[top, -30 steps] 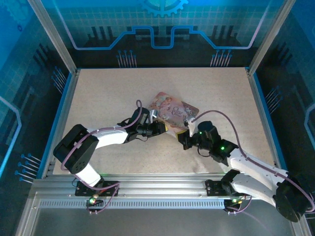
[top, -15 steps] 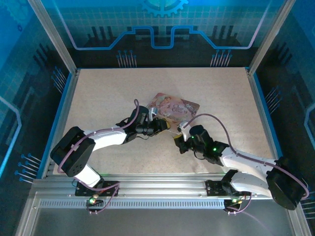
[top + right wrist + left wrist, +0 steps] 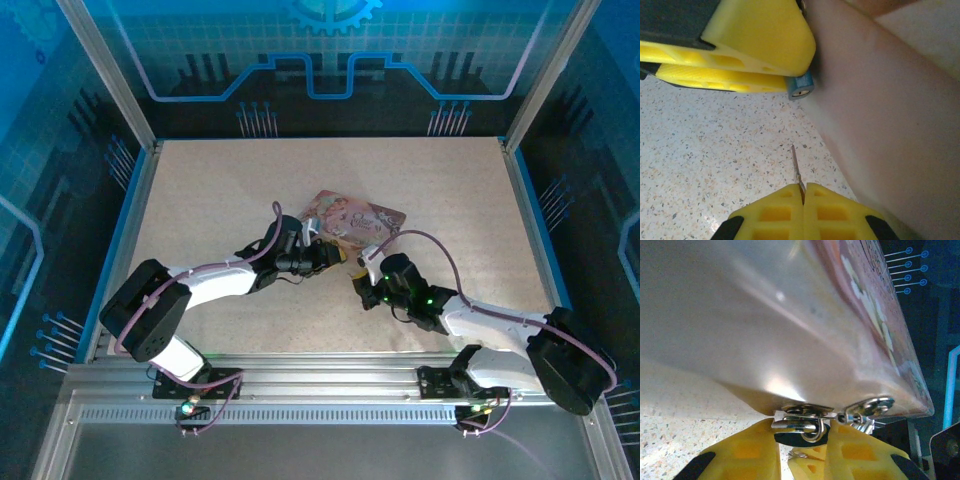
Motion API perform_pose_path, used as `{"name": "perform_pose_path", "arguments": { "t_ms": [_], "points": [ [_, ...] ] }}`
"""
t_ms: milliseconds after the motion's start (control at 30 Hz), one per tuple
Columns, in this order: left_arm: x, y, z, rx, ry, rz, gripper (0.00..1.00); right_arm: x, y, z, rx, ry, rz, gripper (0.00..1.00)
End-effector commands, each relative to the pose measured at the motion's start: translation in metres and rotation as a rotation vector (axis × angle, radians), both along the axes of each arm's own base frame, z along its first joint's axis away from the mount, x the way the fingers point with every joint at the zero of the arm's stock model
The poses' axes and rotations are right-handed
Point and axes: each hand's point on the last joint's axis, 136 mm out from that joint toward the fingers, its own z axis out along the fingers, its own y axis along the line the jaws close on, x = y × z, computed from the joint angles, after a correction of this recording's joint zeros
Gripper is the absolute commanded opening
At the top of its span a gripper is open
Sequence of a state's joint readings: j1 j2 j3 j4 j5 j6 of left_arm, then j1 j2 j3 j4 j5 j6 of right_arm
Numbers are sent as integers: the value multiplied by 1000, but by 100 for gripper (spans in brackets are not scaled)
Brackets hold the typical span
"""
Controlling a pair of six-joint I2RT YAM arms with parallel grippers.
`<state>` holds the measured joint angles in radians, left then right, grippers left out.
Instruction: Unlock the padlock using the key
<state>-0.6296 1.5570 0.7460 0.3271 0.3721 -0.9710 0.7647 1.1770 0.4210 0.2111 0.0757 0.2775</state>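
The small blue padlock [image 3: 801,89] hangs at a corner of the pink tin [image 3: 352,218], its shackle through the tin's metal hasp [image 3: 867,406]. My left gripper [image 3: 802,434] is shut on the padlock [image 3: 797,436], and its yellow fingers [image 3: 760,30] cover all but the keyhole end. My right gripper [image 3: 803,186] is shut on the key [image 3: 796,167], a thin grey blade that sticks out of the pads. The key's tip points toward the keyhole, with a gap of bare table between them. In the top view, the left gripper [image 3: 335,258] and right gripper [image 3: 362,286] face each other just in front of the tin.
The tin's plain side wall [image 3: 890,125] runs close along the right of the key. The speckled beige table [image 3: 230,190] is walled by a blue-edged frame [image 3: 120,230] on the left and right.
My right arm has dropped lower, carrying the key closer to the padlock. The tin has turned slightly. My left gripper keeps its hold in nearly the same place.
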Motion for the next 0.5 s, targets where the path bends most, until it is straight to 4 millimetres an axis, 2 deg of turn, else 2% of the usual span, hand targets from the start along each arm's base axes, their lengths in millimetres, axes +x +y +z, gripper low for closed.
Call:
{"name": "perform_pose_path", "arguments": {
  "t_ms": [0, 167, 200, 467],
  "points": [
    [-9, -5, 19, -67, -12, -26, 10, 15, 7, 23, 36, -73, -9, 3],
    [-11, -5, 16, -67, -5, -26, 10, 17, 8, 25, 44, -76, -1, 4],
    [-11, -5, 16, -66, -5, -25, 10, 21, 10, 31, 62, -94, -3, 3],
    [-12, -4, 16, -68, -4, -25, 10, 24, 14, 31, 63, -92, 5, 3]
  ]
}}
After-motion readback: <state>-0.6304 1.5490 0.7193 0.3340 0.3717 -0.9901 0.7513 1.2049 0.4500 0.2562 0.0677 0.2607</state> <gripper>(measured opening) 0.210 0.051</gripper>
